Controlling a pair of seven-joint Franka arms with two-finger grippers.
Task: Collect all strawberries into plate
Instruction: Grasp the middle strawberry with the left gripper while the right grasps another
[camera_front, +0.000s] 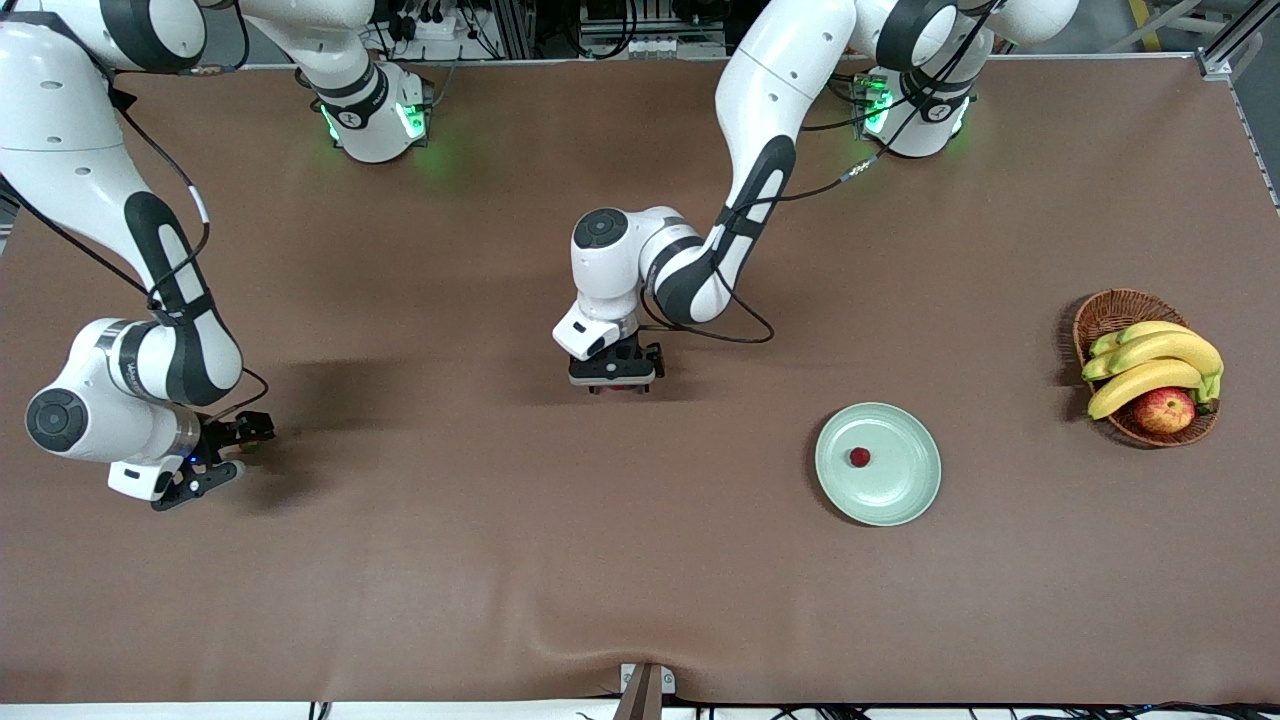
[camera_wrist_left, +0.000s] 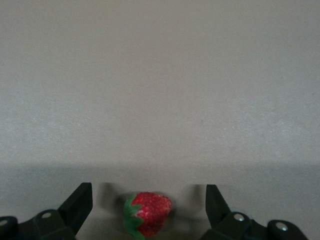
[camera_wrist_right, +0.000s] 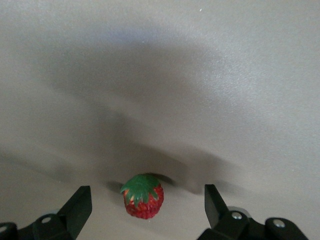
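Front view, left gripper (camera_front: 618, 386) hiding strawberry (camera_wrist_left: 147, 213)

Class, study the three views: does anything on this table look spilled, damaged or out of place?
Nothing is spilled or damaged. Two strawberries lie on the table, each between an open gripper's fingers, left gripper and right gripper; one strawberry is in the plate.

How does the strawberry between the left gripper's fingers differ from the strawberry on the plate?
The strawberry under the left gripper lies on the bare brown table, while the other strawberry already rests in the plate. The first sits between the open fingers of the left gripper; the second has no gripper near it. Both are small and red.
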